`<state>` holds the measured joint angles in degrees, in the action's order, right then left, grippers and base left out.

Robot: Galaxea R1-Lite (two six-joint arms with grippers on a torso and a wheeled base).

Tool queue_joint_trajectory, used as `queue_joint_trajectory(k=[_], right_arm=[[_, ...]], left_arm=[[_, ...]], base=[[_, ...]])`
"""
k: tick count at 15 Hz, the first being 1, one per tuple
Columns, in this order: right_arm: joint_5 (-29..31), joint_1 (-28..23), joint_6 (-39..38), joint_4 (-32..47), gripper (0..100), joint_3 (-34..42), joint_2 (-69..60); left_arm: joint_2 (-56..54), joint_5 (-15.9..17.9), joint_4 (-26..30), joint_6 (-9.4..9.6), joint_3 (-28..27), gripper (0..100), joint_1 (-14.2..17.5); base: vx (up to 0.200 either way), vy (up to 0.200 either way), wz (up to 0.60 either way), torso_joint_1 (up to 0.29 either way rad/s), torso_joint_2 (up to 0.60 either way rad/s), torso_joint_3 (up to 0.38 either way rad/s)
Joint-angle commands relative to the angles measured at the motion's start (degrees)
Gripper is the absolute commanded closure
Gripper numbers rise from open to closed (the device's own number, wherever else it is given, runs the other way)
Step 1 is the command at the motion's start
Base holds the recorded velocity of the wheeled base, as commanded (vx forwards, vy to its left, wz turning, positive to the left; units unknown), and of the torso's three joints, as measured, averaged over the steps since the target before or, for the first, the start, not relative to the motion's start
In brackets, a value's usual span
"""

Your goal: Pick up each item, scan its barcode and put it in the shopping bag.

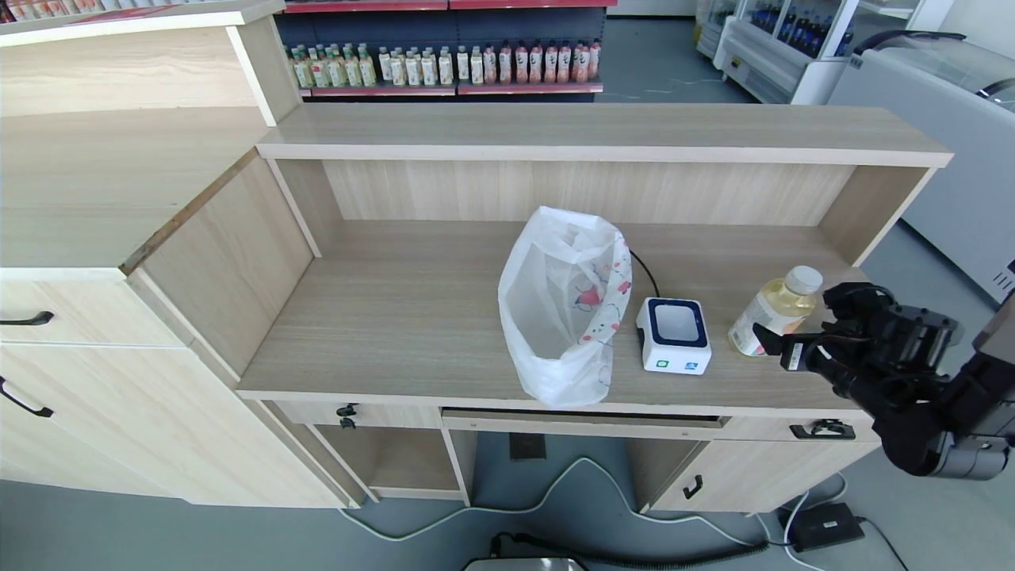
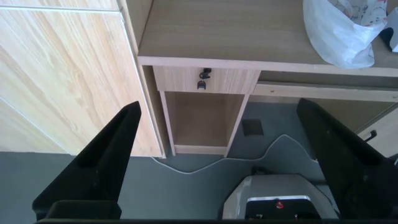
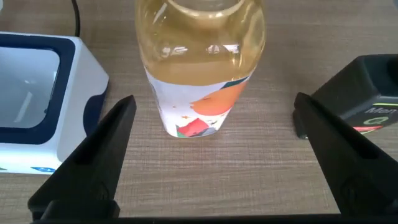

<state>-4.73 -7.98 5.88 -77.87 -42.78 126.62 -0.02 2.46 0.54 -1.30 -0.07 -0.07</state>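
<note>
Right tool (image 1: 797,323) spread wide, holding nothing, just short of an upright bottle (image 1: 775,311) of yellow liquid at the desk's (image 1: 412,317) right end. Left of the bottle, a white scanner (image 1: 674,335), then the open shopping bag (image 1: 564,305). Left tool (image 2: 217,112) wide open, empty, low before the desk's near-left edge.

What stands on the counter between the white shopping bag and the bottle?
The barcode scanner, a white box with a dark blue frame, stands between the shopping bag and the bottle. The head view shows this.
</note>
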Motion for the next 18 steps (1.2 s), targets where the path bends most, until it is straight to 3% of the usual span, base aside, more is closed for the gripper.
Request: queue_joint_trajectory(k=[1,8,12,18], right_arm=[[0.16,1.57,-0.08,0.27,0,-2.66,2.75],[0.51,4.82,-0.51,0.09,0,-6.88,5.74],[2.27,4.91,-0.16,1.14,0,-12.95,7.50],[1.83,3.77,3.79,2.29,0,-15.67,9.34]], left_arm=[[0.02,0.00,-0.01,-0.01,-0.01,0,-0.01],[0.02,0.00,-0.01,-0.01,-0.01,0,-0.01],[0.02,0.00,-0.01,-0.01,-0.01,0,-0.01],[0.02,0.00,-0.01,-0.01,-0.01,0,-0.01]], base=[[0.000,0.000,0.00,0.000,0.00,0.000],[0.000,0.000,0.00,0.000,0.00,0.000],[0.000,0.000,0.00,0.000,0.00,0.000],[0.000,0.000,0.00,0.000,0.00,0.000]])
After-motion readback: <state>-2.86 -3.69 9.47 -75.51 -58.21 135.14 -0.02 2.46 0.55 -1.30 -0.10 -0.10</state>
